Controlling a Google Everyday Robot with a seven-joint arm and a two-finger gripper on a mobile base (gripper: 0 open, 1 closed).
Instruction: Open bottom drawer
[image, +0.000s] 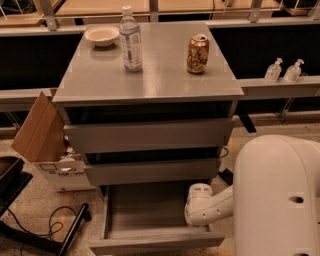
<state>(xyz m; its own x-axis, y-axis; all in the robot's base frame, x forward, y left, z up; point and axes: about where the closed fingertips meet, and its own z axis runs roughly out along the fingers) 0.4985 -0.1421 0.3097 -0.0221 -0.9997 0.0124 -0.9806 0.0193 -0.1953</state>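
The bottom drawer (150, 207) is the lowest of three grey drawers and stands pulled out, its plain grey tray showing. Its flat front panel (155, 242) is at the bottom of the view. The two upper drawer fronts (150, 135) are pushed in. My gripper (196, 210) is at the end of the white wrist, low over the right side of the open tray, just behind the front panel. The large white arm housing (277, 200) fills the lower right and hides the floor there.
On the cabinet top (100, 80) stand a water bottle (131, 39), a brown can (198, 54) and a white bowl (102, 35). An open cardboard box (42, 137) sits at the left. A black stand and cable (47, 232) lie on the floor. Two pump bottles (285, 70) stand on the right ledge.
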